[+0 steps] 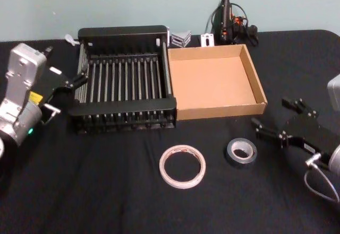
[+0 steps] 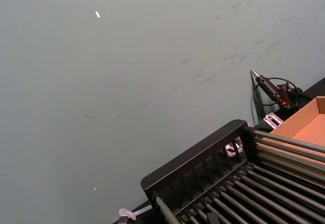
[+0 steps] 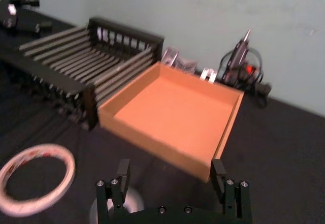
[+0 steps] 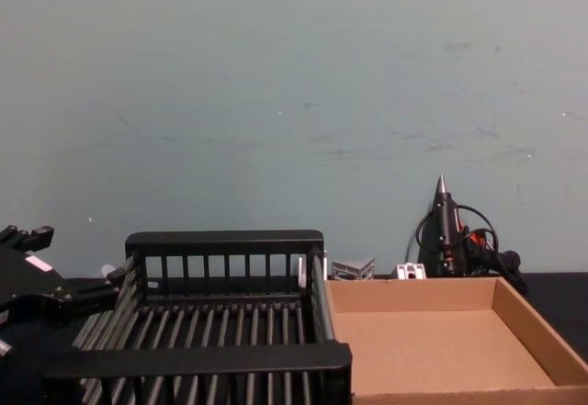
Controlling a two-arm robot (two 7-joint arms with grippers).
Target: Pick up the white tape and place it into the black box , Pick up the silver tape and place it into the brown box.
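Above the tabletop [image 1: 106, 191], your open right end effector [image 1: 272, 118] hovers beside the silver tape [image 1: 241, 150], lined up to grab it, while the left end effector [image 1: 77, 80], jaws unclear, waits by the black box [image 1: 125, 35].

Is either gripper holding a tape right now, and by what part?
Nothing is held. The white tape and silver tape lie on the table; the right gripper is open beside the silver tape, the left gripper open by the black box.

1. A lab or workshop test bench is suggested: a table [image 1: 106, 191] draped in plain black cloth is set against a bare, scuffed pale green wall [image 4: 294, 102].
2. A hot-glue-type tool [image 1: 226, 14] with coiled cable is seen standing at the back edge.
3. Small metal brackets [image 1: 180, 37] are left beside it.
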